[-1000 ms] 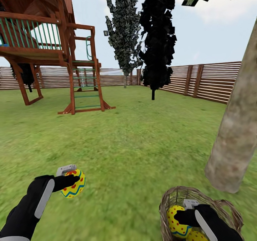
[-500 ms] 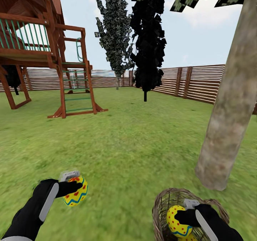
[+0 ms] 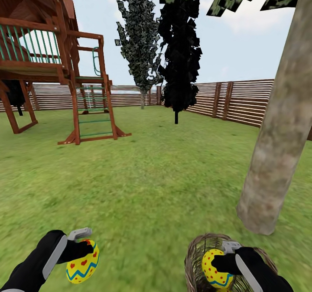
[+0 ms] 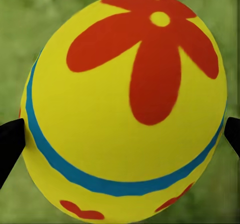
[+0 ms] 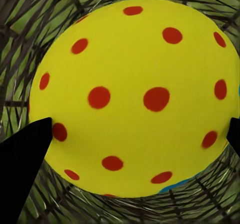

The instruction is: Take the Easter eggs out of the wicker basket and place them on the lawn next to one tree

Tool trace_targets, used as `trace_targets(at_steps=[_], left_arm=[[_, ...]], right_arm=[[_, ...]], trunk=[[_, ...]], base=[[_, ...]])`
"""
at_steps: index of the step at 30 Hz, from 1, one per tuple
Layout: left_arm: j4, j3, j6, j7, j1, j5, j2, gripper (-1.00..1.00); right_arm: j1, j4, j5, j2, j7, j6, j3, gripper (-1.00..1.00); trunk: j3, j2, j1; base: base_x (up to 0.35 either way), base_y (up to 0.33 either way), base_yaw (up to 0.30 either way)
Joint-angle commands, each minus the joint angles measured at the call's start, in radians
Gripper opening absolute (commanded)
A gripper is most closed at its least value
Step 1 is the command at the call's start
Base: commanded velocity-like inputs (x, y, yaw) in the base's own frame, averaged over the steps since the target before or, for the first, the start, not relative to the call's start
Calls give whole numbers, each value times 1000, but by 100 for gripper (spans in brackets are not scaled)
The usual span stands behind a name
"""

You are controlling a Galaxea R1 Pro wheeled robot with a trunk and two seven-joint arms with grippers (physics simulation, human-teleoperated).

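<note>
My left gripper (image 3: 81,259) is shut on a yellow Easter egg (image 3: 82,267) with a blue zigzag and red hearts, held low over the lawn (image 3: 147,183) at the head view's bottom left. The left wrist view has that egg (image 4: 125,109) close up with a red flower, a black fingertip (image 4: 10,144) at each side. My right gripper (image 3: 221,264) is shut on a red-dotted yellow egg (image 3: 214,268) just inside the wicker basket (image 3: 197,251) at the bottom right. The right wrist view has this egg (image 5: 135,97) against the basket weave (image 5: 65,9). A thick pale tree trunk (image 3: 273,144) rises just beyond the basket.
A wooden playhouse (image 3: 47,62) with a ladder stands at the far left. A thin-trunked black-leaved tree (image 3: 180,53) and a grey-leaved one (image 3: 141,45) stand at the back. A brown slatted fence (image 3: 234,101) encloses the grass.
The view swung to the right a second ago, then held still. My left gripper has lowered its egg toward the grass. The right gripper still holds its egg in the basket.
</note>
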Motion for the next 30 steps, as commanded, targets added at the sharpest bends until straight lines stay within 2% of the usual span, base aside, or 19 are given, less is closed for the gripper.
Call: trace_targets(at_steps=[1,30], left_arm=[[-1,1,4,3,0,4,-1,-100],[6,-1,0,4,0,4,-6,-100]], right_arm=[[-1,0,6,0,6,3,2,-100],[-1,0,6,1,6,3,2,-100]], trunk=[[2,7,-4],[93,210,-115]], base=[[0,0,0],[0,0,0]])
